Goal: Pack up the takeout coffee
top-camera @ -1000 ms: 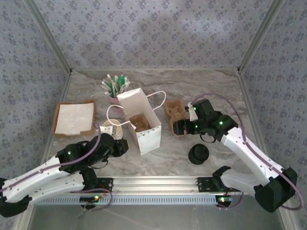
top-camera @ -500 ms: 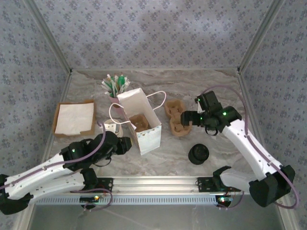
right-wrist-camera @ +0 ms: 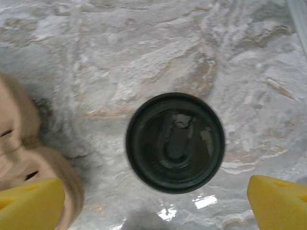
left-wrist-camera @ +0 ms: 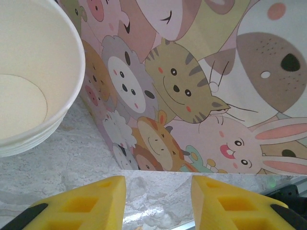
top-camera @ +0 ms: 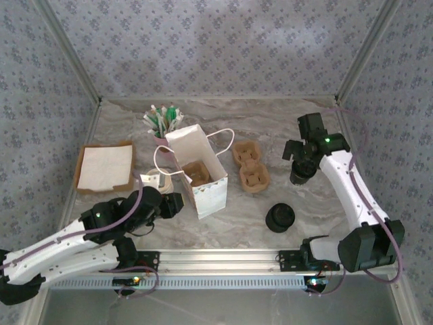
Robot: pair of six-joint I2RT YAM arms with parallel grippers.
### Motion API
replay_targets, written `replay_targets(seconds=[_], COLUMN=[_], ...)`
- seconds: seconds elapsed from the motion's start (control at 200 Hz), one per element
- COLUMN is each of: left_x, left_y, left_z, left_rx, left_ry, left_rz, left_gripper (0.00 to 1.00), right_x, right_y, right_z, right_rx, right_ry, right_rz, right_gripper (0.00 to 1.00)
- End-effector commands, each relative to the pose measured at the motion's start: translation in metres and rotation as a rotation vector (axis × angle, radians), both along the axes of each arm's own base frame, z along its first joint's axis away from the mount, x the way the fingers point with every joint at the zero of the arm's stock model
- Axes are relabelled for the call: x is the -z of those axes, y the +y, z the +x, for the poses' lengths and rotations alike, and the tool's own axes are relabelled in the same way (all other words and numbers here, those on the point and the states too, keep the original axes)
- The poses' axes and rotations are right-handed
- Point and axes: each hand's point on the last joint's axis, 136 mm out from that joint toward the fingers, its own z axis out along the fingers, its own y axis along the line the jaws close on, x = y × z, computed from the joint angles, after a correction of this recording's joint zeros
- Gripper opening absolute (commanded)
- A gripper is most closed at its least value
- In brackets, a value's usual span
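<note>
Jaws apart on my left gripper, and the cartoon-animal printed paper bag walled off everything ahead! The stack of white paper cups crowded in from the left, near the bag; just a strip of grey marble tabletop ran between them. My right gripper hung spread wide over the round black plastic lid, bare marble all round it, though the tan pulp cup carrier hemmed the left.
</note>
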Motion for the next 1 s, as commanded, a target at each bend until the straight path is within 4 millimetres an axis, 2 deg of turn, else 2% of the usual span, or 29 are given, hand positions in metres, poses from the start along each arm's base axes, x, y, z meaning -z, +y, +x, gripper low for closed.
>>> replay_targets(seconds=[0.0, 0.27, 0.54, 0.764, 0.994], left_x=[0.002, 0.003, 0.005, 0.003, 0.001], left_y=[0.005, 0.009, 0.01, 0.01, 0.01], left_z=[0.0, 0.0, 0.0, 0.0, 0.0], left_rx=[0.003, -0.004, -0.009, -0.007, -0.009], left_ry=[-0.025, -0.031, -0.028, -0.031, -0.033], left_rz=[0.021, 0.013, 0.018, 0.017, 0.016], left_gripper=[0.4, 0.43, 0.44, 0.44, 0.44], right_x=[0.002, 0.02, 0.037, 0.05, 0.058], right_y=[-0.018, -0.023, -0.025, -0.018, -0.022], right_z=[0.003, 0.015, 0.016, 0.021, 0.019], right_rx=[0.077, 0.137, 0.175, 0.168, 0.181], right_ry=[0.006, 0.031, 0.095, 0.13, 0.164], right_rz=[-0.023, 0.041, 0.078, 0.151, 0.125], right_gripper=[1.0, 0.96, 0.95, 0.93, 0.88])
